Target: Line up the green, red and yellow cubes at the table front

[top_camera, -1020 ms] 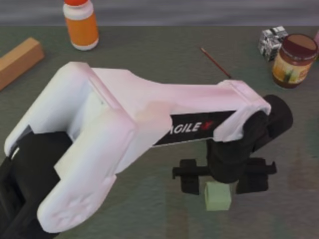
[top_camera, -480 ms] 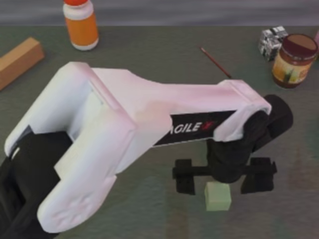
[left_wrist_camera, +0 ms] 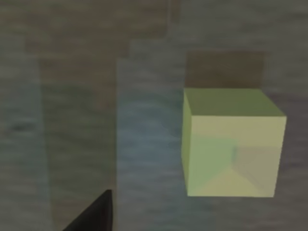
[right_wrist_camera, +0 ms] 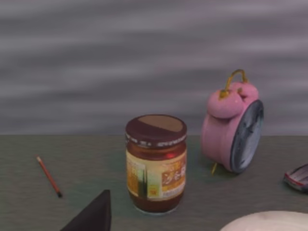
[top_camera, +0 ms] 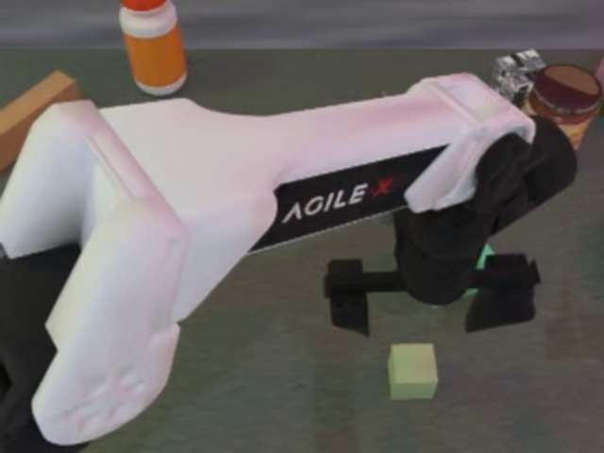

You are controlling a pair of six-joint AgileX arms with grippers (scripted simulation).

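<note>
A pale yellow cube (left_wrist_camera: 233, 149) is seen resting on the table (left_wrist_camera: 82, 96), untouched. 1 dark fingertip (left_wrist_camera: 94, 216) is visible well apart from it.

The table (top_camera: 283, 396) looks like matt cloth, faintly blotched. On it the yellow cube (top_camera: 412, 371) is plain and matt, with smooth faces. Behind the cube, the left arm's shell (top_camera: 189, 217) reads as smooth white plastic with a soft sheen, and the left gripper (top_camera: 429, 300) as matt black plastic. Beyond the cube stand a glossy glass jar (right_wrist_camera: 155, 163) with a paper label, a shiny pink clock (right_wrist_camera: 233, 127) and a smooth orange plastic bottle (top_camera: 154, 44); the block (top_camera: 33, 104) looks wooden.
</note>
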